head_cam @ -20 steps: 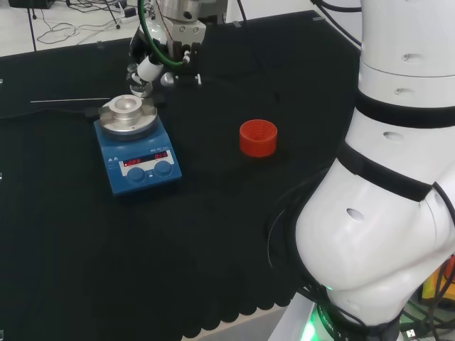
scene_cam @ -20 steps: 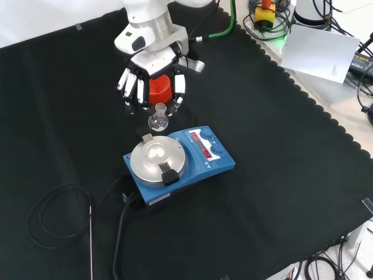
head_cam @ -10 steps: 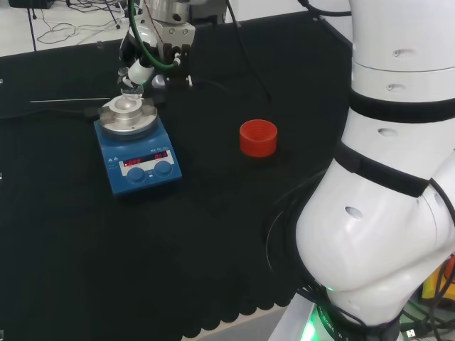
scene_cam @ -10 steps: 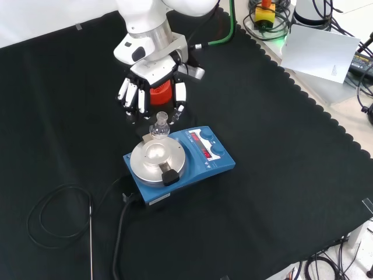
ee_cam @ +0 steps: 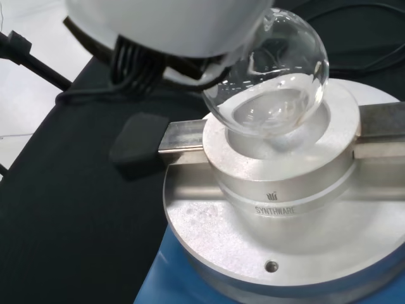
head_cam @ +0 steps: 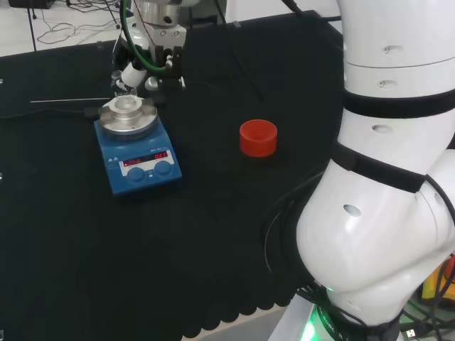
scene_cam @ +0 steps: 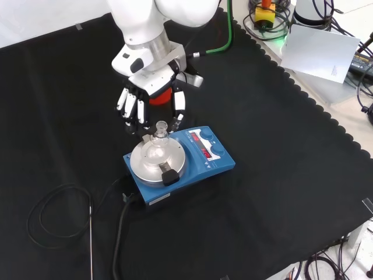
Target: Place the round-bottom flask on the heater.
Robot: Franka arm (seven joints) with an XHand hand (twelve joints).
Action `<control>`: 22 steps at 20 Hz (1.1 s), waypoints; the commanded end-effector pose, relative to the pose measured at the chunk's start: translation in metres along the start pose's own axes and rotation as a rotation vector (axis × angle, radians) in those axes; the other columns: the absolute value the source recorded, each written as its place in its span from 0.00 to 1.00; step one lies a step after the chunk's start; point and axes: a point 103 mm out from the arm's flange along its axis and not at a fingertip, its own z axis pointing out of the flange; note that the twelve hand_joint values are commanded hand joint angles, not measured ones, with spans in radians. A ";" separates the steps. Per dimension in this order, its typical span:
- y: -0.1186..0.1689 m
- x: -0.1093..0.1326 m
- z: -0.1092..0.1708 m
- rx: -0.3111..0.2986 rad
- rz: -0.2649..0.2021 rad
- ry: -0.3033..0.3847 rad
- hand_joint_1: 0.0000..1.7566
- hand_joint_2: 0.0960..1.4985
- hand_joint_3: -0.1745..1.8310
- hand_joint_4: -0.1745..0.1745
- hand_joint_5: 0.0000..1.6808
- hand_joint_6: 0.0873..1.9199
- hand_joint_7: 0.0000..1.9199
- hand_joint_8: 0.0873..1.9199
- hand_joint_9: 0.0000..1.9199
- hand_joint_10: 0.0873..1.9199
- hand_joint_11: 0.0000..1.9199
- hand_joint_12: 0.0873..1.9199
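Observation:
A clear round-bottom flask (scene_cam: 158,135) hangs neck up over the heater, with the hand (scene_cam: 150,93) above it and the fingers curled down round its neck. The heater (scene_cam: 204,157) is a blue box with a round silver plate (scene_cam: 143,169) and a bowl-shaped block on top. In the wrist view the flask's bulb (ee_cam: 272,76) sits just over the block's hollow (ee_cam: 278,158); I cannot tell whether they touch. In the head view the hand (head_cam: 146,60) holds the flask (head_cam: 126,97) above the heater (head_cam: 138,153) at the bench's far left.
A red ribbed stand (head_cam: 257,137) stands to the right of the heater in the head view; in the front view the stand (scene_cam: 156,99) is partly behind the hand. A black cable (scene_cam: 55,216) and a thin metal rod (scene_cam: 91,239) lie by the heater.
The hand has carried the flask a little way to over the silver plate's middle, lowering it toward the hollow. The heater and red stand have stayed put.

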 end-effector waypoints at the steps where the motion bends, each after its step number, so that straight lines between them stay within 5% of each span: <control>1: 0.007 0.004 0.009 0.021 -0.005 -0.003 0.66 0.32 0.53 0.71 0.75 0.39 0.35 0.31 0.45 0.23 0.30 0.64; 13: 0.016 -0.002 0.020 0.041 0.002 -0.023 0.66 0.32 0.53 0.71 0.75 0.39 0.35 0.31 0.45 0.23 0.30 0.64; 18: 0.017 -0.006 0.021 0.034 -0.002 0.018 0.65 0.34 0.51 0.72 0.75 0.39 0.34 0.31 0.44 0.23 0.30 0.64; 22: 0.017 -0.010 0.019 0.042 0.002 0.040 0.62 0.50 0.32 0.94 0.69 0.38 0.31 0.33 0.42 0.25 0.27 0.66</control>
